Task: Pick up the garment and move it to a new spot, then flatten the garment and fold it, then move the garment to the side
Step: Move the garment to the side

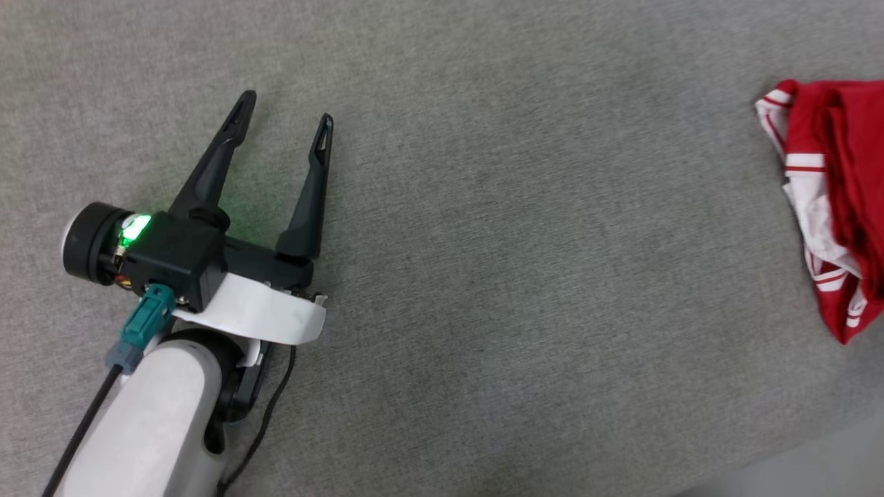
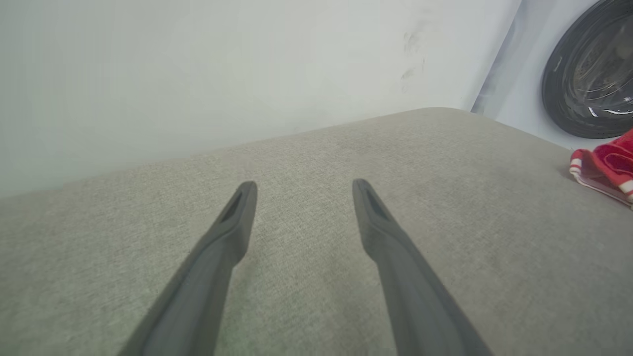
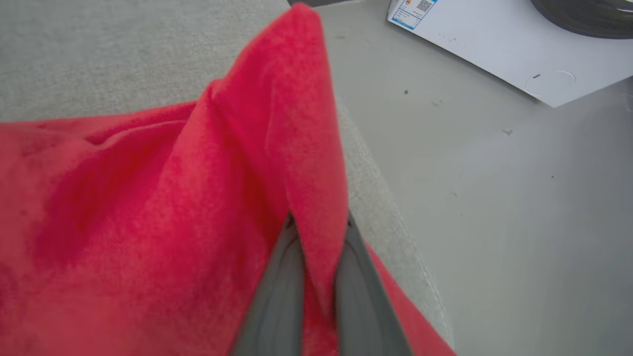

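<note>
On the grey padded surface [image 1: 518, 290], the left gripper [image 1: 286, 109] is held near the left, its fingers spread wide with nothing between them. Well apart from it, at the right edge, the garment [image 1: 839, 207] is seen bunched, with a red fold pinched in the closed right gripper [image 3: 319, 232]. The pick-up is judged barely begun; relocating, flattening, folding and setting aside are not yet done.

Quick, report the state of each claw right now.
Left claw: open, holding nothing.
Right claw: shut on the red jersey T-shirt with white striped sleeves.
</note>
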You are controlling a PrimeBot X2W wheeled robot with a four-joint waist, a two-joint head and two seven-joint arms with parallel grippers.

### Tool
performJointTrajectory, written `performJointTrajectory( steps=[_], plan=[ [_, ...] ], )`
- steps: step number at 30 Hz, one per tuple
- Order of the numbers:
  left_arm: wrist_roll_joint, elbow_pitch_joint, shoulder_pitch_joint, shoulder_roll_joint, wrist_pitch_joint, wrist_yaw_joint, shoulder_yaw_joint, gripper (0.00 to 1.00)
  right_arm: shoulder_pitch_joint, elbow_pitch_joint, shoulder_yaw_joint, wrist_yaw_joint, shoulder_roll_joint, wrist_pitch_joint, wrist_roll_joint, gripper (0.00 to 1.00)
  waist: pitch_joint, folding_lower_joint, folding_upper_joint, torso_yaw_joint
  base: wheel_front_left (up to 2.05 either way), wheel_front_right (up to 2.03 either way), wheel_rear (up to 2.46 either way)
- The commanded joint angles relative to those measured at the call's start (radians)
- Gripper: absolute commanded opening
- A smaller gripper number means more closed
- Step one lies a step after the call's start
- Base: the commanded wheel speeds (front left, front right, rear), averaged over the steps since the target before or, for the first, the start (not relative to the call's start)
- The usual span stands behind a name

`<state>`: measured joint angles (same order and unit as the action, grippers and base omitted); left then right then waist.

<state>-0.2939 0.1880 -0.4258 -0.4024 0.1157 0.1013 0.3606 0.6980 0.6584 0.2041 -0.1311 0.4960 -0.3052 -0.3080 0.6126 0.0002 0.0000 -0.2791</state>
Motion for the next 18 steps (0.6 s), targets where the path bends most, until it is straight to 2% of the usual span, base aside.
performJointTrajectory(
  steps=[1,2,3,4,5,9,14,18],
  plan=[
    [0.004,0.003,-0.016,-0.006,-0.002,-0.002,0.001,1.0,0.025,0.026,0.018,0.001,-0.013,0.028,0.016,0.0,0.017,-0.0002,0.0,0.008,0.0,0.0,0.0],
    [0.005,0.003,-0.017,-0.007,-0.001,-0.003,0.002,1.0,0.03,0.053,0.03,0.001,-0.024,0.05,0.03,0.0,0.019,-0.0002,0.0,0.01,0.0,0.0,0.0],
    [0.005,0.002,-0.017,-0.008,-0.001,-0.004,0.003,1.0,0.035,0.076,0.036,0.001,-0.031,0.07,0.045,0.07,0.019,-0.0002,0.0,0.012,0.0,0.0,0.0],
    [0.004,0.001,-0.019,-0.008,-0.001,-0.005,0.005,1.0,0.043,0.1,0.051,0.001,-0.036,0.093,0.057,0.88,0.019,-0.0002,0.0,0.015,0.0,0.0,0.0],
    [0.002,-0.002,-0.021,-0.008,-0.001,-0.006,0.005,1.0,0.049,0.121,0.063,0.001,-0.041,0.112,0.07,1.0,0.016,-0.0002,0.0,0.018,0.0,0.0,0.0],
    [-0.007,-0.021,-0.004,-0.001,0.014,0.002,0.006,1.0,0.064,0.175,0.101,0.001,-0.035,0.192,0.132,1.0,-0.015,-0.0002,0.0,0.025,0.0,0.0,0.0],
    [-0.027,-0.064,0.038,0.023,0.057,0.012,0.006,1.0,0.059,0.178,0.143,0.001,-0.033,0.282,0.203,1.0,-0.104,-0.0002,0.0,0.037,0.0,0.0,0.0],
    [-0.045,-0.096,0.095,0.026,0.083,0.027,-0.005,1.0,0.022,0.128,0.083,0.002,-0.07,0.295,0.234,1.0,-0.19,-0.0002,0.0,0.04,0.0,0.0,0.0]
  ],
)
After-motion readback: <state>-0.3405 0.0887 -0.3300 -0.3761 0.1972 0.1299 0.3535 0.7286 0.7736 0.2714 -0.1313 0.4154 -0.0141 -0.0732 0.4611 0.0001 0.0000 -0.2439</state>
